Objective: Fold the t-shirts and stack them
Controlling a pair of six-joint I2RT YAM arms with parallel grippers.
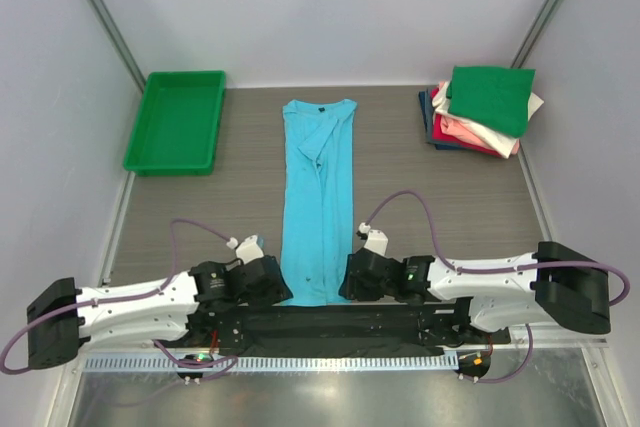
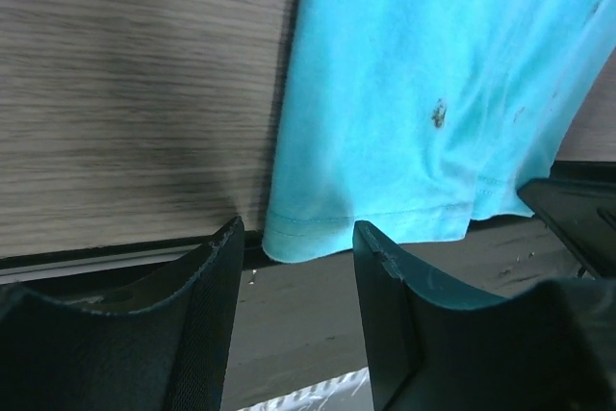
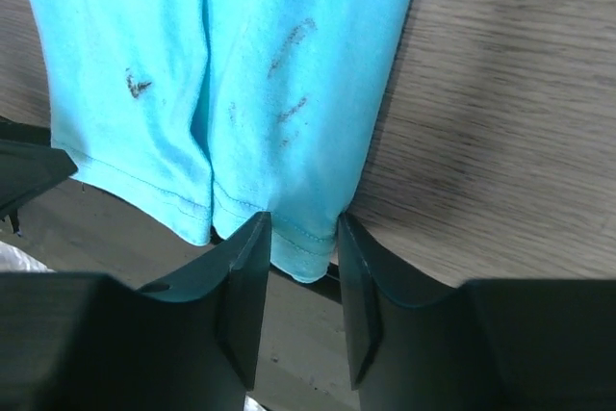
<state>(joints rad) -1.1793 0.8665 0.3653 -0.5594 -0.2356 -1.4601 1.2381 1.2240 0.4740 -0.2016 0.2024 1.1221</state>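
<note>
A turquoise t-shirt (image 1: pixel 318 197), folded lengthwise into a long narrow strip, lies in the middle of the table with its collar far and its hem at the near edge. My left gripper (image 1: pixel 283 292) is open at the hem's left corner; in the left wrist view (image 2: pixel 298 233) the corner of the shirt (image 2: pixel 433 93) lies just ahead of the gap. My right gripper (image 1: pixel 345 282) is open at the hem's right corner; in the right wrist view (image 3: pixel 300 223) the corner of the shirt (image 3: pixel 241 64) sits between the fingers. A stack of folded shirts (image 1: pixel 480 112), green on top, rests at the far right.
A rigid green plastic tray (image 1: pixel 178 122) stands at the far left. The shirt's hem hangs slightly over the table's near edge (image 2: pixel 115 257). White walls enclose the table on three sides.
</note>
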